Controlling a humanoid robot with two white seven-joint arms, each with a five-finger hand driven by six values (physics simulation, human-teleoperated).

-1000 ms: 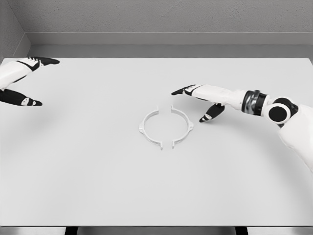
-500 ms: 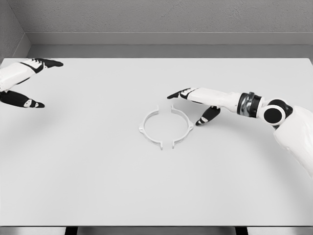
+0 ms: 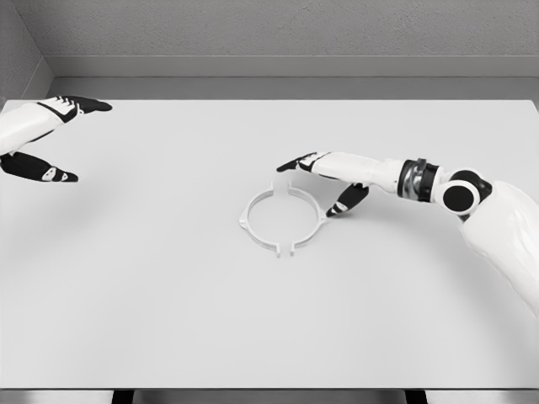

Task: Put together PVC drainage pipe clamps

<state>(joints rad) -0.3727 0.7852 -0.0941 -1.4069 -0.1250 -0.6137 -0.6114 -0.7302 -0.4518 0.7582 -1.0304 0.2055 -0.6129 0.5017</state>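
Two white half-ring clamp pieces lie on the white table point(image 3: 168, 320) near its middle. The left clamp half point(image 3: 257, 220) and the right clamp half point(image 3: 308, 217) stand close together, forming an almost closed ring with narrow gaps at top and bottom. My right hand point(image 3: 324, 181) reaches in from the right, fingers spread. Its thumb tip point(image 3: 337, 210) touches the right half's outer tab, and its long fingers point(image 3: 295, 162) hover just above the ring's far side. My left hand point(image 3: 50, 139) hangs open over the table's far left edge, holding nothing.
A grey back wall point(image 3: 269, 34) runs behind the table's far edge. The table's front edge point(image 3: 269, 389) lies along the bottom of the view.
My right hand has moved left toward the ring, and the right clamp half has slid left against the left half, narrowing the gaps. The left hand has barely shifted.
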